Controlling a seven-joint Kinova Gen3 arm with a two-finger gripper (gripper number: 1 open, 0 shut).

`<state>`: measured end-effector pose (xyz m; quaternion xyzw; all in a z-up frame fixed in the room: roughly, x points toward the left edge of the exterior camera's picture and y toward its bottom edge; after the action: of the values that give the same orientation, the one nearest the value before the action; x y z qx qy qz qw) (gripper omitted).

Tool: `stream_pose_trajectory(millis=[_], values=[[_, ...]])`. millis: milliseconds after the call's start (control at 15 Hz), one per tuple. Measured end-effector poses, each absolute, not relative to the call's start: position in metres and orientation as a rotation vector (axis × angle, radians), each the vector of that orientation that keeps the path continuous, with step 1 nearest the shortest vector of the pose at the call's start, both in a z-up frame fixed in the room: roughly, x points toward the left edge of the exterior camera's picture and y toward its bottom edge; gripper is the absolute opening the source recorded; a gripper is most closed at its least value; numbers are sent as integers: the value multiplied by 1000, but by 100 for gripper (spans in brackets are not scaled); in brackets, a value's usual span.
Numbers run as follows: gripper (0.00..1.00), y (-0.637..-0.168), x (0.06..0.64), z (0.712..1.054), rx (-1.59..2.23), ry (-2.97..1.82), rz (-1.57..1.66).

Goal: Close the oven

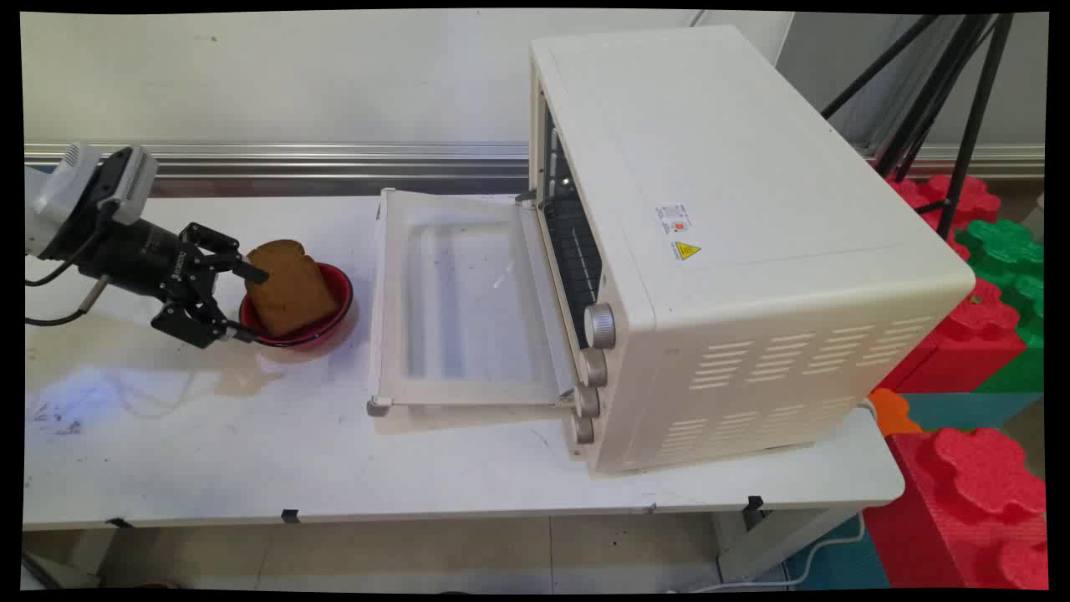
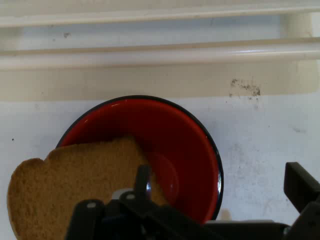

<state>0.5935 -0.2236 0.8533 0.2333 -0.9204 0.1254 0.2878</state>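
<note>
While spread wide at the red bowl's [image 1: 333,294] left rim, gripper [image 1: 248,304] straddles a bread slice [image 1: 288,287] leaning in the bowl. Sits just left of the oven's [image 1: 736,251] lowered door [image 1: 464,301]; bare table [image 1: 251,451] nearer.

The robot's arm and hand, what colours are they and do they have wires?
The arm is white and grey with rounded parts. Its gripper is black, built from jointed metal links ending in two thin fingers, with small white lettering on its body. Black cables loop from the wrist.
</note>
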Motion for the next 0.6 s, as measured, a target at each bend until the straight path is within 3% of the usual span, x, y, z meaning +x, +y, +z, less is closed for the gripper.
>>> stream_pose_trajectory(millis=[600], values=[[100, -233, 573, 850, 624, -2383, 302]])
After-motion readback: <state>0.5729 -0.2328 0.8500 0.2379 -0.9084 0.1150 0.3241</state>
